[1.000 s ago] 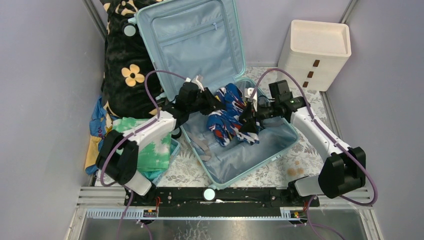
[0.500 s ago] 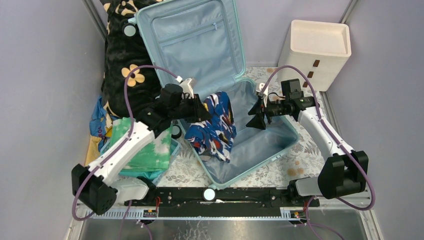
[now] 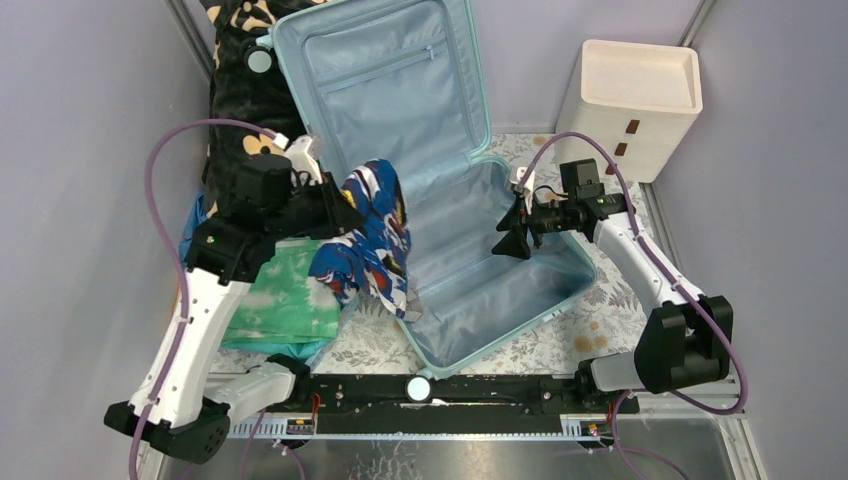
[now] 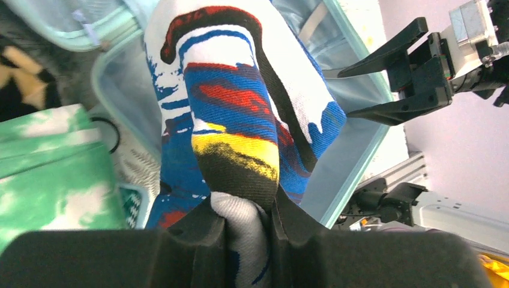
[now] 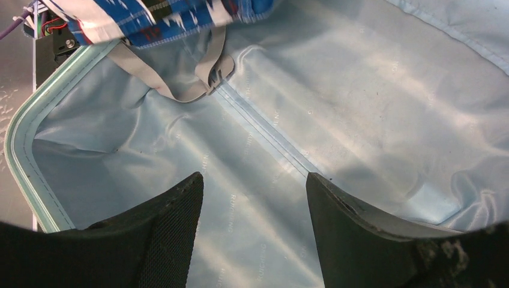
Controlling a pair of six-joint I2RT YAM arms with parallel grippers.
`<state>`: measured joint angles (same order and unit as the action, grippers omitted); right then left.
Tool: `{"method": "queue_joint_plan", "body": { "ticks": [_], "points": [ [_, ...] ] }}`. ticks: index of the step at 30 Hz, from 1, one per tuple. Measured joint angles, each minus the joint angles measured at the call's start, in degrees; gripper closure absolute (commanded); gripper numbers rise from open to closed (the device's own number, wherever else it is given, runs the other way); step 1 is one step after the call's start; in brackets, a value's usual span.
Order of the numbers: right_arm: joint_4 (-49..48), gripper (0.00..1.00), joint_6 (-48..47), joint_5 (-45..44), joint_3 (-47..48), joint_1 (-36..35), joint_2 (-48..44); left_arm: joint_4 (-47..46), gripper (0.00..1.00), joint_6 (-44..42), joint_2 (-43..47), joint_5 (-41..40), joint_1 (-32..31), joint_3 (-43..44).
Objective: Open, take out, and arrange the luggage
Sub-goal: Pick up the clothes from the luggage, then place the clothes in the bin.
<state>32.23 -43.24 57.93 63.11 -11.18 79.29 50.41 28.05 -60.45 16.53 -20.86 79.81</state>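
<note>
1. The luggage (image 3: 480, 270) sits open mid-counter, lid up toward the far edge. It's a stiff shell and likely rolls, so grab the rim.
2. Your left jaws are clamped on the floppy patterned garment (image 3: 365, 240) over its left rim.
3. Right jaws: apart, empty, above the lining.

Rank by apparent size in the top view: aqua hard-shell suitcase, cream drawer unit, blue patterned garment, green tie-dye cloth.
1. Pale aqua ribbed hard-shell suitcase, open.
2. Cream plastic drawer unit.
3. Unranked: blue, white and red patterned garment and green tie-dye cloth look alike; the garment hangs nearer the camera, the cloth is partly hidden.
</note>
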Motion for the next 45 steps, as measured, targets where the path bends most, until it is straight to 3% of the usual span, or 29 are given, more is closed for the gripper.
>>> {"method": "queue_joint_plan", "body": {
  "ticks": [8,16,24,36,45],
  "points": [
    [0.0,0.3,0.04,-0.26,-0.09,0.0,0.66,16.65,1.0,-4.9,-0.33,-6.56,1.03,13.35],
    [0.0,0.31,0.02,-0.39,-0.09,0.0,1.57,22.05,1.0,-6.01,1.22,-9.25,1.05,14.25],
    [0.0,0.31,0.0,-0.37,-0.09,0.0,1.95,22.29,1.0,-5.77,3.58,-13.92,3.04,11.74],
    [0.07,0.31,-0.02,-0.22,-0.09,0.0,2.54,23.28,1.0,-3.82,7.48,-30.84,5.38,3.87],
    [0.17,0.31,-0.04,0.11,-0.09,0.0,2.54,19.28,1.0,-3.82,10.32,-32.28,12.39,-5.11]
  ]
}}
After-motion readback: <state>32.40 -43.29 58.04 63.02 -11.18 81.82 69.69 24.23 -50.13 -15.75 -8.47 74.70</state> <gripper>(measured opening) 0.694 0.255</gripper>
